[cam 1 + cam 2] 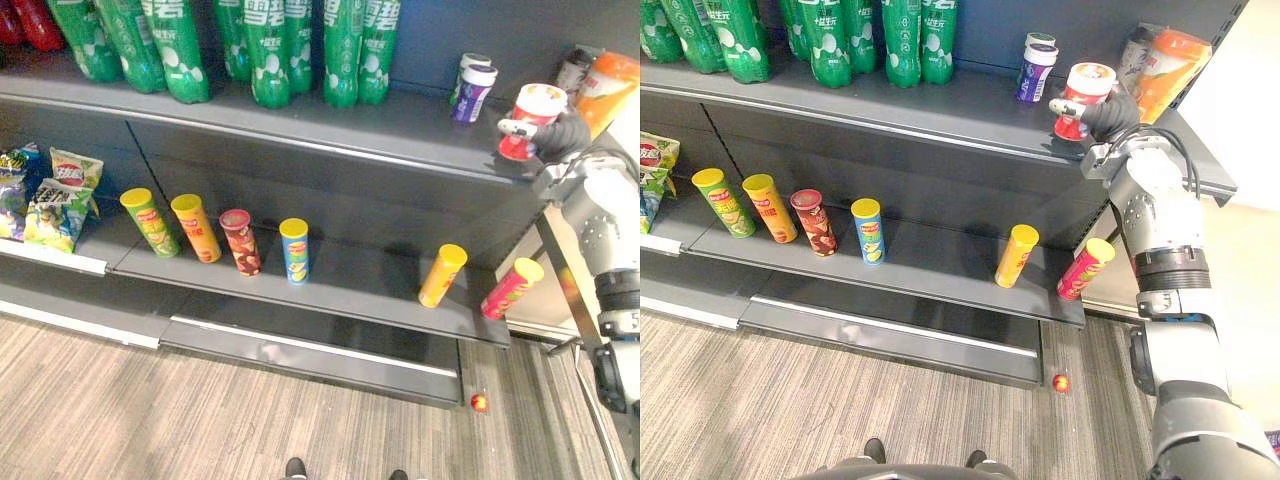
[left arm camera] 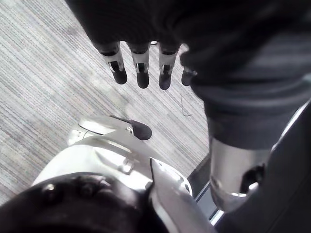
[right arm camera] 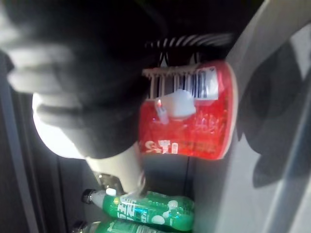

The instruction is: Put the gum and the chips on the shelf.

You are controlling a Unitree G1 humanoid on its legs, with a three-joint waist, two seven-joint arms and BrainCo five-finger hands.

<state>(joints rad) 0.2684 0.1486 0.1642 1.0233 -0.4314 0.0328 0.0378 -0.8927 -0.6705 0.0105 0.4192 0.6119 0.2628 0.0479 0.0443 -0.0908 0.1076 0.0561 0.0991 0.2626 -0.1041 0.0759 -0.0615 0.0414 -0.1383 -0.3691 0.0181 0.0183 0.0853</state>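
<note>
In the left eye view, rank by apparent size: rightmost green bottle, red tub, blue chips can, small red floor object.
Largest: rightmost green bottle, though cropped.
Then red tub, then blue chips can; tub likely nearer.
Smallest: red floor object.

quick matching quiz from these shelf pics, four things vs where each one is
1 red gum tub
2 green bottles
3 pink chip can
4 small red object

A on the floor
B lower shelf, right end
C top shelf, held in the right hand
D top shelf, left part

Pairs: 1-C, 2-D, 3-B, 4-A
</note>
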